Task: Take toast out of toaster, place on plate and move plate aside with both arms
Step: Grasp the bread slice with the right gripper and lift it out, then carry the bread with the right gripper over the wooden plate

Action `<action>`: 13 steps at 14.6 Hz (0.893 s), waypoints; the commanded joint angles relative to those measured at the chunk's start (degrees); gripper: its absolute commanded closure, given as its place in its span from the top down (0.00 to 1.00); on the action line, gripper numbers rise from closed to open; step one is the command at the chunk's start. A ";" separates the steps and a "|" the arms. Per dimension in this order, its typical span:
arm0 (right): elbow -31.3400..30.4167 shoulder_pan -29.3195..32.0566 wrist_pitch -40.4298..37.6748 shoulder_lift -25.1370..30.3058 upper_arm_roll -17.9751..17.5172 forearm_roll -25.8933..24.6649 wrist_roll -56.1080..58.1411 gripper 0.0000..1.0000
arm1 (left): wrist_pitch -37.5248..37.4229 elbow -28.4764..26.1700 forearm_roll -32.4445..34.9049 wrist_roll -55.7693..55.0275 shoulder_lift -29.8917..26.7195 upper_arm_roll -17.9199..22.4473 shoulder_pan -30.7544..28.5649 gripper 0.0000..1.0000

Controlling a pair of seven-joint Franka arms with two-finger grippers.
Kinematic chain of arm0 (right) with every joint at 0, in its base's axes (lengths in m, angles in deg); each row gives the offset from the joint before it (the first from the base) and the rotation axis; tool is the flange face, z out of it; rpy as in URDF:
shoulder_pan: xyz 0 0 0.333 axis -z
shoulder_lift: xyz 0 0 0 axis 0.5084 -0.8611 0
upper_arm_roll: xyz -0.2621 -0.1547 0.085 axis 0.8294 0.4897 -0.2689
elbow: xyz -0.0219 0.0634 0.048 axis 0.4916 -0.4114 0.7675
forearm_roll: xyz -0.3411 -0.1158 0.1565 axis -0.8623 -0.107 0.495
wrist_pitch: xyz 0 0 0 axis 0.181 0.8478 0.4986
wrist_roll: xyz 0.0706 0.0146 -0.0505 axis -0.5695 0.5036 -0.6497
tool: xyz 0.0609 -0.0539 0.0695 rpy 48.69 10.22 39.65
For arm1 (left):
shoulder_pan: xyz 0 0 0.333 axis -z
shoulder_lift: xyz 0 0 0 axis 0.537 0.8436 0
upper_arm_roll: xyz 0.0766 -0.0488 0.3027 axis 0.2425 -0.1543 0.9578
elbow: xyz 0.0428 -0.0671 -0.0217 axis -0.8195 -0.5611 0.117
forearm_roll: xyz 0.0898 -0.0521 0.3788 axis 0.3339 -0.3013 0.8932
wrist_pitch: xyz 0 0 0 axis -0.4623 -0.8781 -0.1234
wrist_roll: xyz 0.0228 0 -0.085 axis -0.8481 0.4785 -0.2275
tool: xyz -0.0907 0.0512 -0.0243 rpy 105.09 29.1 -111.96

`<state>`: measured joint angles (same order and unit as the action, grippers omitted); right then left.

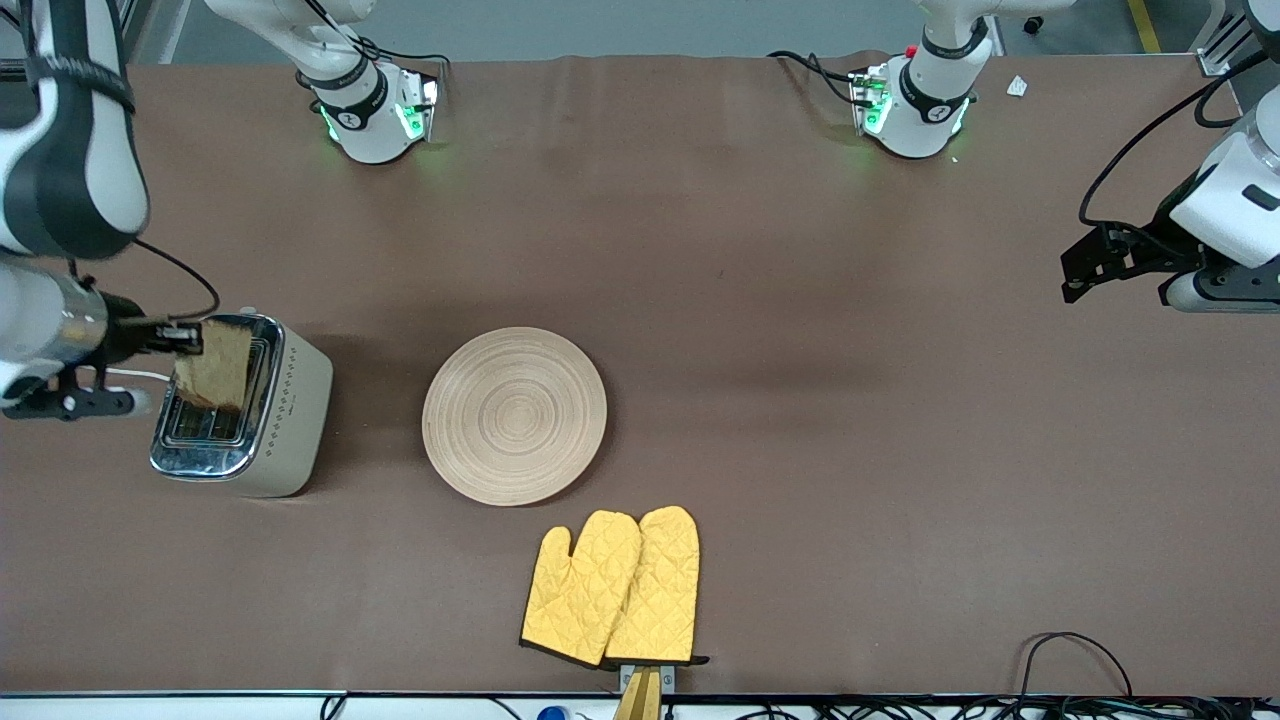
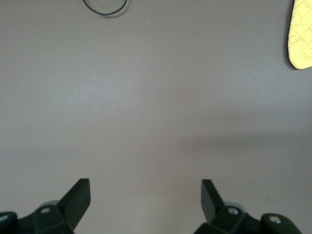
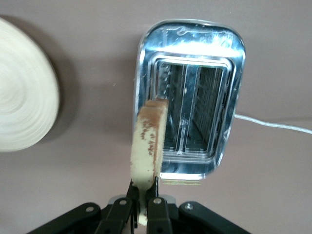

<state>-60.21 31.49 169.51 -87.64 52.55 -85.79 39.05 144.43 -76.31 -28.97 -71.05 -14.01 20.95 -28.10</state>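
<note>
Over the toaster point(image 1: 240, 405) at the right arm's end of the desk point(image 1: 800, 350), we see the right end effector point(image 1: 190, 338) clenched on the toast point(image 1: 213, 373), which hangs upright above the chrome slots; from the right wrist view the slice point(image 3: 147, 146) shows edge-on, pinched between the fingers point(image 3: 155, 207) at its lower end. We find the plate point(image 1: 515, 415) flat on the desk beside the toaster, toward the middle, with nothing on it. Nearer to the front camera than the plate lie two yellow oven mitts point(image 1: 612, 588), side by side. Our left end effector point(image 1: 1100, 262) waits over bare desk at the left arm's end, its fingers point(image 2: 78, 197) spread wide apart and gripping nothing.
</note>
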 commanded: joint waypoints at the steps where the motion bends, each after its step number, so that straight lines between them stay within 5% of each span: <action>1: 4.22 -4.42 -4.84 2.59 0.02 -2.94 0.17 0.00 | -0.80 0.69 0.24 -0.48 0.03 0.00 0.01 1.00; 5: 3.44 -8.22 -3.98 3.57 -0.07 -1.47 -1.50 0.00 | -0.80 0.60 0.24 -0.40 0.03 0.00 0.01 1.00; 13: -14.39 -10.15 17.98 1.38 0.02 20.48 -17.29 0.00 | -0.80 0.60 0.24 -0.31 0.03 0.00 -0.08 1.00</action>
<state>-70.73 22.80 183.85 -87.06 52.51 -70.34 26.72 144.43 -76.33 -28.97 -71.05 -14.00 20.95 -28.10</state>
